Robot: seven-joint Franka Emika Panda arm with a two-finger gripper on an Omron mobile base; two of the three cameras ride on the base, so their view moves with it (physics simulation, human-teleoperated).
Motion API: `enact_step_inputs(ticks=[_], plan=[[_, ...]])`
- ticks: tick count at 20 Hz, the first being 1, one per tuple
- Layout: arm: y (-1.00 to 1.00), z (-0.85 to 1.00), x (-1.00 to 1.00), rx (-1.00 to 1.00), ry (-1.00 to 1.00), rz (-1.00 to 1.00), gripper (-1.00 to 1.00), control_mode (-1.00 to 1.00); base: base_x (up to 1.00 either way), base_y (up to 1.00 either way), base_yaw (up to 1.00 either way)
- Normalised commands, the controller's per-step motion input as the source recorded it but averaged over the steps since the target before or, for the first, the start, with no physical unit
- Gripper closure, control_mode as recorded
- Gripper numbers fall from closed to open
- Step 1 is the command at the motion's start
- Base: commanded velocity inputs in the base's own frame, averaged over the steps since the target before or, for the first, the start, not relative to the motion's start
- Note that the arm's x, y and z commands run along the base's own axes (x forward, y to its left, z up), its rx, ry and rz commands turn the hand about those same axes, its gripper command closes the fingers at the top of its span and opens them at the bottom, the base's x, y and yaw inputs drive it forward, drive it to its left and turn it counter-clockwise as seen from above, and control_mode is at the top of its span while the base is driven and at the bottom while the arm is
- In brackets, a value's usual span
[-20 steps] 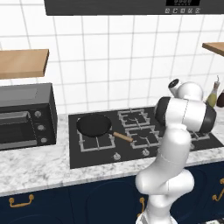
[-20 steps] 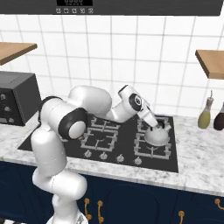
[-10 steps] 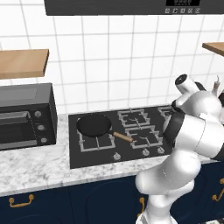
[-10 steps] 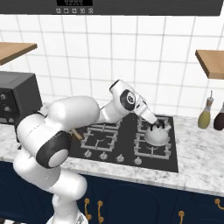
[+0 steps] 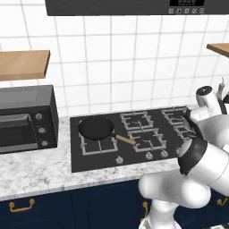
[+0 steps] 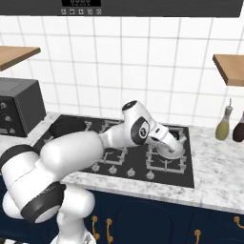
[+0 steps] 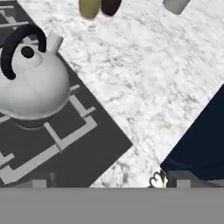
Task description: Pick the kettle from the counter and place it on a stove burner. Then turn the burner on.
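reaching out low over the front right of the cooktop [image 6: 71, 157], the white arm [image 6: 114, 138] is bending at the elbow, its wrist dipping down in front of the kettle [image 7: 33, 83]. in the hand view the kettle is sitting upright on a burner grate [image 7: 65, 131] at about ten o'clock, apart from the hand, spout pointing toward one o'clock. the marble counter [image 7: 144, 83] is spreading from twelve to four o'clock. the fingertips are too hidden to show; i cannot tell whether the gripper is spread or pressed together. a frying pan [image 5: 96, 127] is resting on the left burner.
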Motion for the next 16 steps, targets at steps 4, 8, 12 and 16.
enact_step_inputs(ticks=[4,8,12,16], plan=[[0.00,-0.54,0.20,0.56,0.62,0.31,-1.00,-1.00,0.00,0.00,0.00],[0.00,-0.87,0.51,0.70,0.48,0.23,-1.00,-1.00,0.00,0.00,0.00],[0.00,-0.59,0.36,0.32,0.05,0.12,-1.00,-1.00,0.00,0.00,0.00],[0.03,-0.08,0.06,0.05,0.02,0.00,-1.00,-1.00,0.00,0.00,0.00]])
